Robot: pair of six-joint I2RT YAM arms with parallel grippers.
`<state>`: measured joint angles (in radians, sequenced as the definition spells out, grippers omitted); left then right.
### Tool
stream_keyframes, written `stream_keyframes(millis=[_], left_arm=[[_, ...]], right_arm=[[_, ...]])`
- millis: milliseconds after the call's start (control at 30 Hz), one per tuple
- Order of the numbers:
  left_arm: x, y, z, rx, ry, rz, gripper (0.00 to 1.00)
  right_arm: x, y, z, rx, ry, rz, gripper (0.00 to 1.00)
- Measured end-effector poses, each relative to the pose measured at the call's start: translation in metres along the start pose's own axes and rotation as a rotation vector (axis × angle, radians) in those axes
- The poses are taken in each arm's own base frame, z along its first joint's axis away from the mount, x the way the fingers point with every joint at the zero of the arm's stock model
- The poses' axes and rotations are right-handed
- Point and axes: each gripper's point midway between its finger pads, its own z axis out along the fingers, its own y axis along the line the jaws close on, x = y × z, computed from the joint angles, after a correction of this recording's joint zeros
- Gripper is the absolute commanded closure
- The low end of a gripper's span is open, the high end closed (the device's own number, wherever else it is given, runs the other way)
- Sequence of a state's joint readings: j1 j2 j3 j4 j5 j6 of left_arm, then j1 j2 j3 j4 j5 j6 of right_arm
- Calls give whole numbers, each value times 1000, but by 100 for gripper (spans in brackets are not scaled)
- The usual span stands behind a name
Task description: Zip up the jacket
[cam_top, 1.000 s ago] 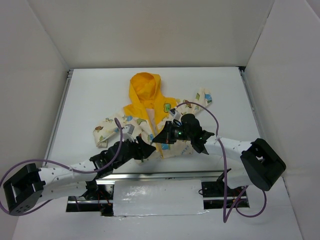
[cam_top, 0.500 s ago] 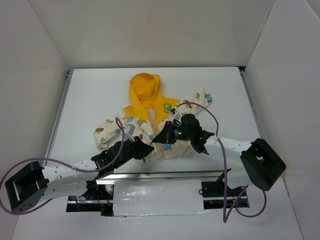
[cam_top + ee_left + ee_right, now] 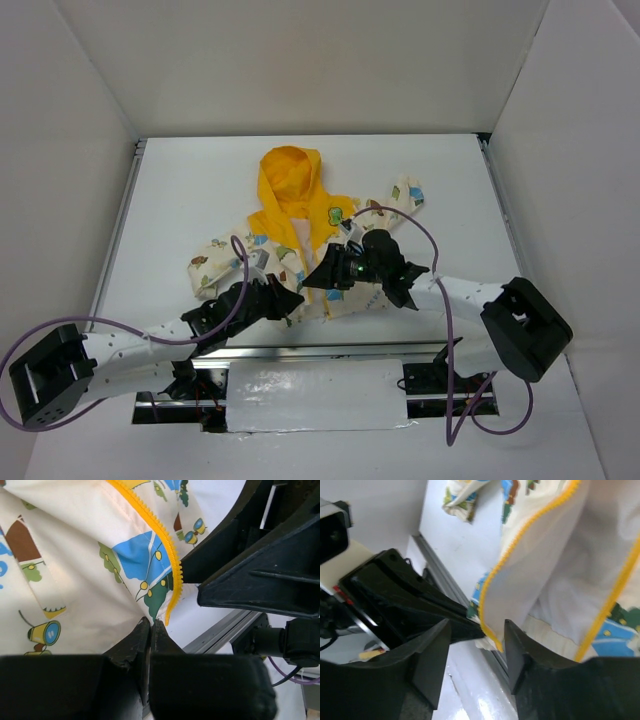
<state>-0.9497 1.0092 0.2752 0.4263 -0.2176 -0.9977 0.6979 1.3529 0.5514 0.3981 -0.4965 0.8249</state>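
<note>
The jacket (image 3: 322, 212) lies face up in the middle of the table, its yellow hood (image 3: 288, 172) pointing away and its front apart. My left gripper (image 3: 291, 301) sits at the near hem. In the left wrist view the left gripper (image 3: 151, 624) is shut on the bottom corner of the jacket (image 3: 80, 580), just below the yellow zipper trim (image 3: 167, 555). My right gripper (image 3: 320, 279) hovers close beside it. In the right wrist view the right gripper (image 3: 476, 626) stands open, with the zipper edge (image 3: 492, 587) of the white-lined panel hanging loose between the fingers.
A metal rail (image 3: 330, 349) runs along the table's near edge just under both grippers, with a shiny panel (image 3: 315, 395) below it. White walls enclose the table on three sides. Purple cables (image 3: 432, 240) loop over both arms.
The left gripper has shut on the jacket's bottom corner. The right gripper has opened and let go of the zipper edge. Both arms have barely moved.
</note>
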Motion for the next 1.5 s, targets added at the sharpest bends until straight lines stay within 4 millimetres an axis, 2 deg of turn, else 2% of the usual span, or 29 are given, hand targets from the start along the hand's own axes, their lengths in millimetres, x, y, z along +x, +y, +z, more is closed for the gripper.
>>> stream_keyframes(millis=[167, 267, 500, 767, 933, 1133, 1300, 1367, 1400, 1500], left_arm=[[0, 7, -5, -44, 12, 7, 100], [-3, 7, -9, -62, 12, 9, 100], [-9, 11, -20, -82, -2, 7, 100], [-9, 18, -26, -111, 0, 13, 100], [-7, 21, -27, -123, 6, 16, 100], [-8, 22, -27, -126, 6, 16, 100], [-8, 22, -27, -128, 6, 15, 100], [-8, 22, -27, -127, 6, 15, 100], [-8, 22, -28, -128, 5, 16, 100], [-9, 22, -28, -127, 2, 15, 100]], right_arm=[[-2, -18, -13, 128, -38, -12, 44], [-4, -39, -25, 292, -72, -7, 47], [17, -80, -45, 668, 7, -76, 51], [40, -87, -39, 814, 142, -182, 54], [47, -91, -30, 846, 183, -206, 53], [55, -105, -28, 893, 222, -208, 55], [59, -111, -25, 905, 238, -205, 66], [60, -111, -24, 904, 238, -204, 77], [60, -112, -23, 902, 239, -202, 85], [60, -112, -21, 899, 235, -200, 97]])
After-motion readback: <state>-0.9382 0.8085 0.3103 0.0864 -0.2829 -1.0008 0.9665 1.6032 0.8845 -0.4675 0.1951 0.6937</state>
